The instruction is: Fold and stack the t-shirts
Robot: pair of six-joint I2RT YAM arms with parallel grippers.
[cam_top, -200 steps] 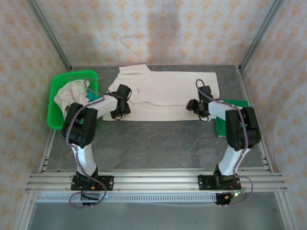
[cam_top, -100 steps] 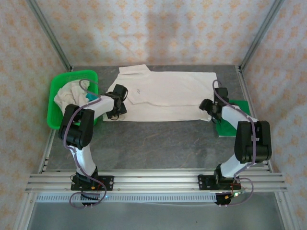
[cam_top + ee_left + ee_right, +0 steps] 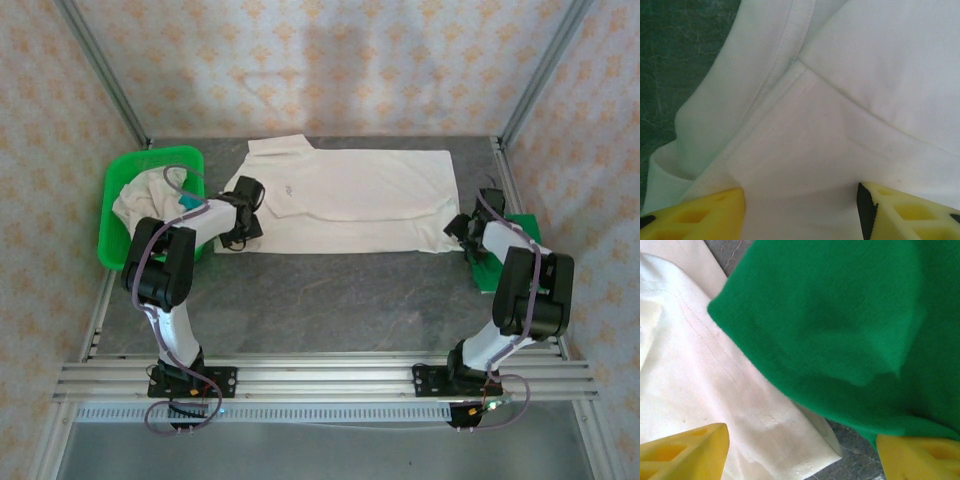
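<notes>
Folding the shirt [image 3: 350, 195], lying flat across the far table [image 3: 330, 300]: poising the left gripper [image 3: 800, 200], jaws spread, over the shoulder seam and the right gripper [image 3: 802, 450], jaws spread, at the hem corner beside the green shirt; next, probably needing both ends pinched before folding crosswise.

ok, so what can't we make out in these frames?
- Top view: the left gripper has its fingertips under its own wrist, so any contact with the cream t-shirt is hidden.
- Top view: the chest print is too small to read.
- Top view: the bunched shirts in the green basket overlap, so their number is unclear.
- Right wrist view: the green fabric is blurred and cut off by the frame edges.
</notes>
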